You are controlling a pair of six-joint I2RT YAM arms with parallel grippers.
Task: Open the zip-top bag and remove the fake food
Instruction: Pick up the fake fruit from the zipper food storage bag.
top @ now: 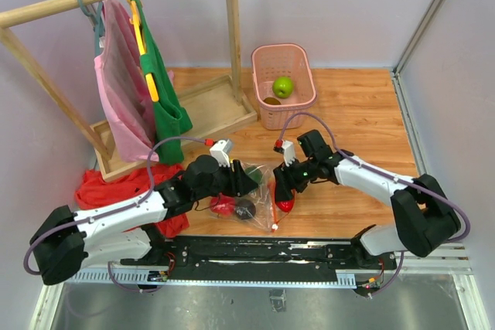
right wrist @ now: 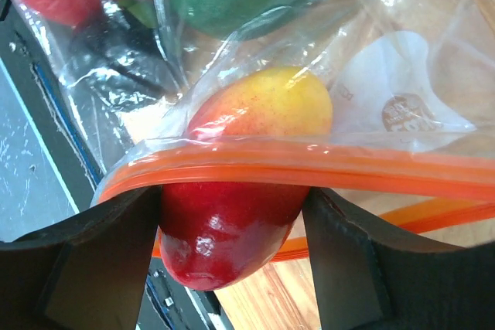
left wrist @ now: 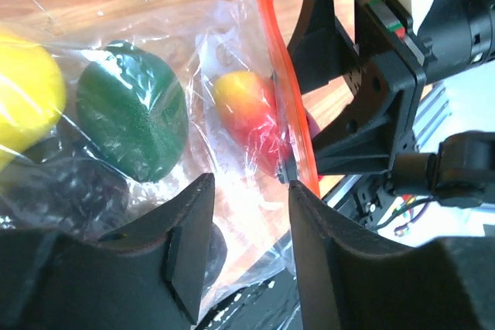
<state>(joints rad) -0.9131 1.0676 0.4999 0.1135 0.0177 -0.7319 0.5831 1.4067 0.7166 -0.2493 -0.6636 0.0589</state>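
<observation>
Two tools work the bag's open mouth, low and centre in the overhead view.
The zip-top bag [top: 261, 182] lies on the counter [top: 363, 113] between both arms, its mouth turned toward the right tool [right wrist: 232, 202], probably so that arm can draw pieces out while the other steadies the far side. The right tool is closed on the red-and-yellow fruit [right wrist: 220, 241], one finger against each flank, at the orange zip strip [right wrist: 325, 171]; the fruit's red end pokes past the strip. The left tool [left wrist: 251, 187] stands open at the bottom of its view, clear film loose in the gap, gripping nothing. The rest of the fake food [left wrist: 131, 121], green, yellow and dark purple, sits inside the bag.
</observation>
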